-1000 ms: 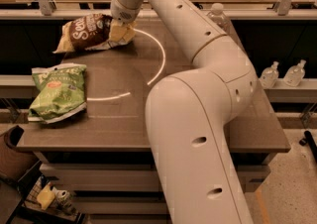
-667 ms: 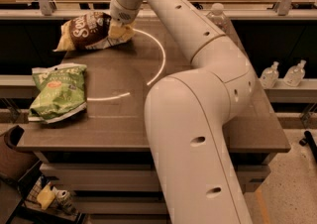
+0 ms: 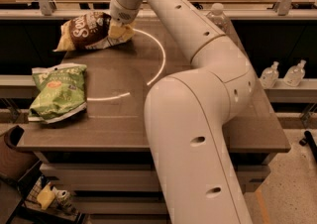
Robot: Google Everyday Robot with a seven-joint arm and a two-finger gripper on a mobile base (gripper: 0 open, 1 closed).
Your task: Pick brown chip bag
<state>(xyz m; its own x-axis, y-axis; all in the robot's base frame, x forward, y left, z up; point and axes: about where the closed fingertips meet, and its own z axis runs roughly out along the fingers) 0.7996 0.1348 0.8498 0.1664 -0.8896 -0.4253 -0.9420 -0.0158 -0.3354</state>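
The brown chip bag (image 3: 85, 30) is dark brown with white lettering and pale yellow edges. It lies at the far left of the table (image 3: 208, 119), tilted with its right end raised. My gripper (image 3: 120, 31) comes down from the long white arm (image 3: 163, 5) and is shut on that right end. The bag's left tip still rests at the table's left edge.
A green chip bag (image 3: 58, 92) lies flat at the table's left front. A clear water bottle (image 3: 216, 16) stands behind the arm at the back. Two more bottles (image 3: 283, 73) stand on a shelf to the right. My arm's thick lower link (image 3: 198, 158) covers the table's middle front.
The gripper and the brown bag's right end have not risen. The green bag has not moved.
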